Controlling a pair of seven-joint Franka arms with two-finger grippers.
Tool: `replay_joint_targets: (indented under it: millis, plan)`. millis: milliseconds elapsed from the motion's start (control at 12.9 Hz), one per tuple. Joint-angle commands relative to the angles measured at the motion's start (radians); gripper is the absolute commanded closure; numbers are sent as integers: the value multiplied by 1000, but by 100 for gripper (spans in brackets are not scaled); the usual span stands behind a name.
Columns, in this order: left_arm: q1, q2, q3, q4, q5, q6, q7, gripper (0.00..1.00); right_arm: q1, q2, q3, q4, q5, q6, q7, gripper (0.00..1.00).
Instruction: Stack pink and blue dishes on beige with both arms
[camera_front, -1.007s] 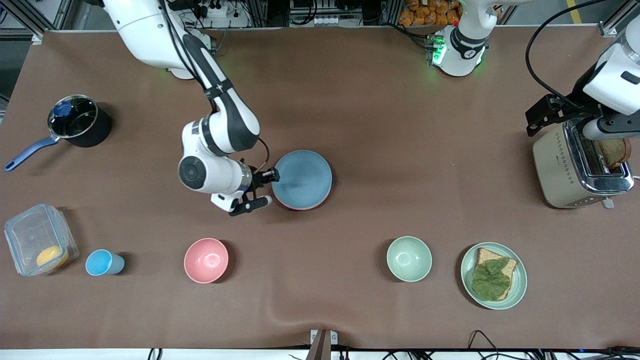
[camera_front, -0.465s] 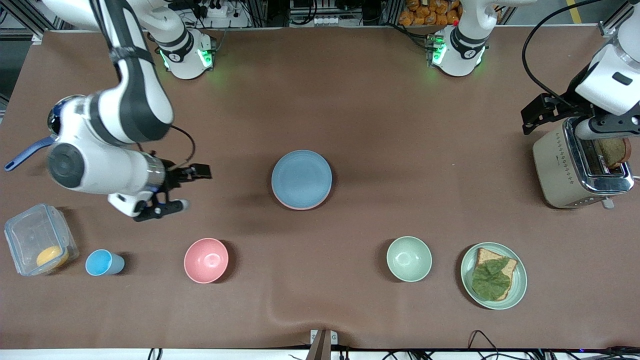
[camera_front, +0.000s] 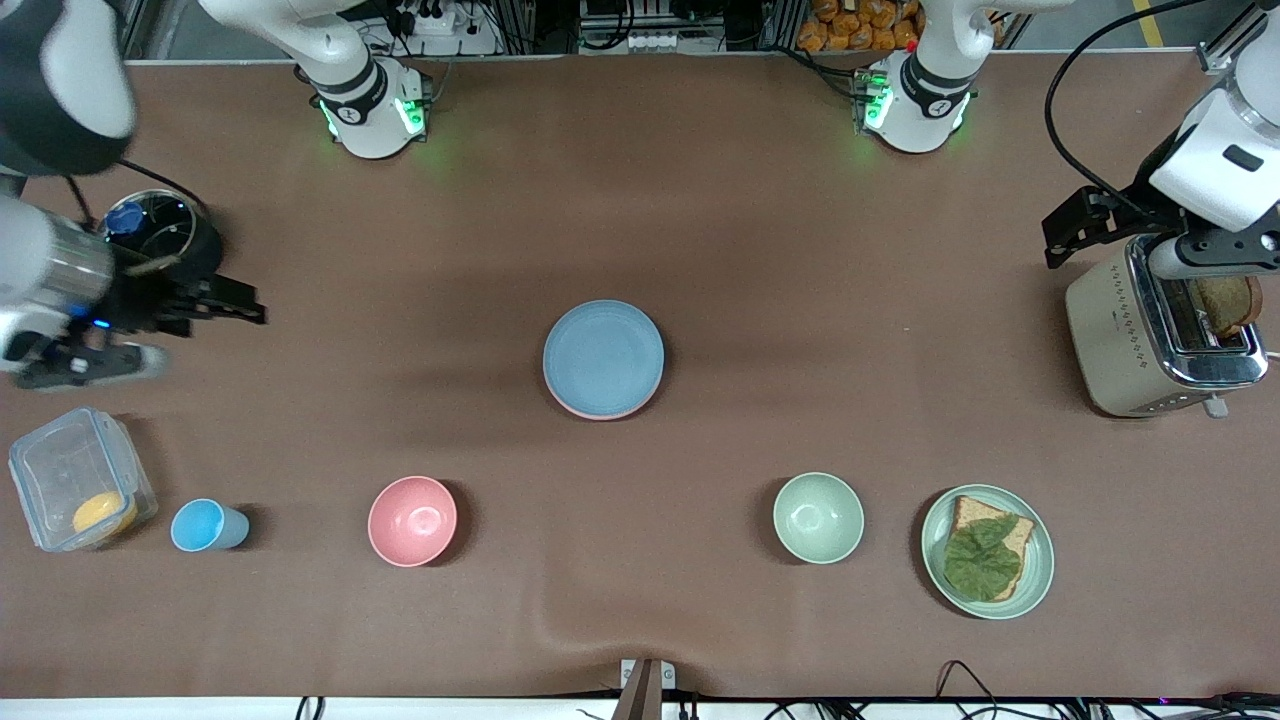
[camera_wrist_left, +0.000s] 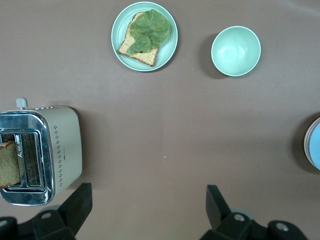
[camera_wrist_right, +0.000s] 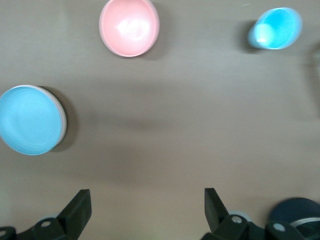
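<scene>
The light blue plate (camera_front: 603, 357) lies on top of a stack in the middle of the table. The pink plate's rim (camera_front: 600, 413) shows just under it. The beige plate is hidden beneath them. The stack also appears in the right wrist view as the blue plate (camera_wrist_right: 30, 120), and the stack's edge (camera_wrist_left: 315, 145) shows in the left wrist view. My right gripper (camera_front: 190, 335) (camera_wrist_right: 146, 200) hangs open and empty, high over the right arm's end of the table near the pot. My left gripper (camera_wrist_left: 147, 197) is open and empty, up in the air beside the toaster.
A dark pot (camera_front: 160, 240) and a clear box (camera_front: 80, 490) stand at the right arm's end. A blue cup (camera_front: 205, 525), pink bowl (camera_front: 412, 520), green bowl (camera_front: 818, 517) and green toast plate (camera_front: 1040, 590) line the near side. The toaster (camera_front: 1150, 330) stands at the left arm's end.
My right gripper has pulled away from the blue plate's edge and swung up toward the right arm's end of the table. The stack stays put. The left arm barely moved.
</scene>
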Motion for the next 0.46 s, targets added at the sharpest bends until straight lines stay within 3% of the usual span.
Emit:
replay_joint_targets:
  millis: [0, 155, 387]
  plan:
    - [-10, -25, 16, -15, -18, -10, 29, 0, -129, -117, 167, -94, -128, 12, 16, 0]
    - [-9, -25, 16, -18, -19, -10, 29, 0, -167, -180, 169, -216, -116, 85, 19, 0]
    - [-7, -25, 16, -16, -18, -13, 29, 0, -174, -180, 164, -248, -115, 153, 13, 0]
